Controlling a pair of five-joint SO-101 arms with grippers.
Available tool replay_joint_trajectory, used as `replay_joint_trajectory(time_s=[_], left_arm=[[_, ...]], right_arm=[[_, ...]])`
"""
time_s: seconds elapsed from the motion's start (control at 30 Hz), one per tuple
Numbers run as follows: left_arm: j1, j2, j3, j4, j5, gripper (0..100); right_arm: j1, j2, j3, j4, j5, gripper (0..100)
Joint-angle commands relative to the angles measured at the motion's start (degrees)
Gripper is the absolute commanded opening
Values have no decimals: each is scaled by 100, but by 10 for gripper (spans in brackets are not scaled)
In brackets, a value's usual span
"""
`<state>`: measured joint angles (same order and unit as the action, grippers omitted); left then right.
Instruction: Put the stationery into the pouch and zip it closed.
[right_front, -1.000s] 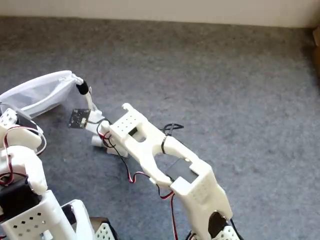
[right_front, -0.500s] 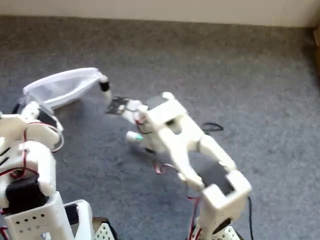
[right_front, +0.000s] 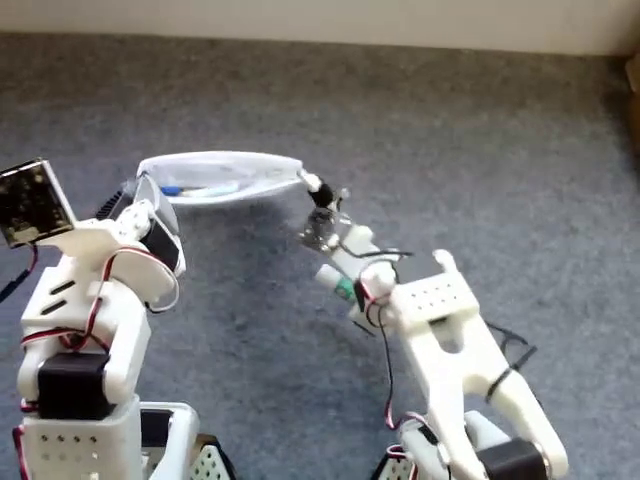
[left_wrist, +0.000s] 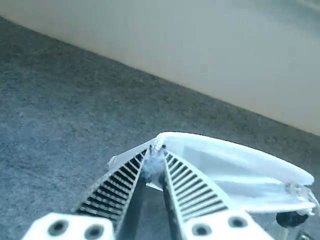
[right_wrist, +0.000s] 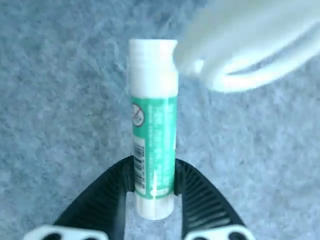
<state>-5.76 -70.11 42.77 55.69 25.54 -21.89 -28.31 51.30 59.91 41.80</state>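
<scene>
Here the left claw (left_wrist: 154, 161) is pinching the end of the pouch (left_wrist: 235, 165), apparently steadying it, while the right claw (right_wrist: 154, 169) is gripping a glue stick (right_wrist: 152, 100) aimed toward its opening.

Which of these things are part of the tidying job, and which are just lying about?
Part of the job:
- white mesh pouch, pinched at one end by the left claw
- green glue stick, gripped in the right claw

Just there:
- grey carpet under everything
- pale wall behind
</scene>
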Motion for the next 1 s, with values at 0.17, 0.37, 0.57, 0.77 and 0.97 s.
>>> replay_joint_trajectory(time_s=[0.17,0.37,0.57,0.77,0.97], left_arm=[[-321,-31,136,-35,-141,7],[-479,-31,198,-18,-149,7],[-497,-31,198,-18,-149,7],[-497,-31,198,-18,-149,7],[-497,-31,207,-18,-149,7]], right_arm=[[92,57,426,330,26,112],[-84,444,-119,435,18,235],[-752,1182,-523,189,-325,235],[-787,2316,-1059,-163,-475,193],[-840,2695,-1253,-127,-220,17]])
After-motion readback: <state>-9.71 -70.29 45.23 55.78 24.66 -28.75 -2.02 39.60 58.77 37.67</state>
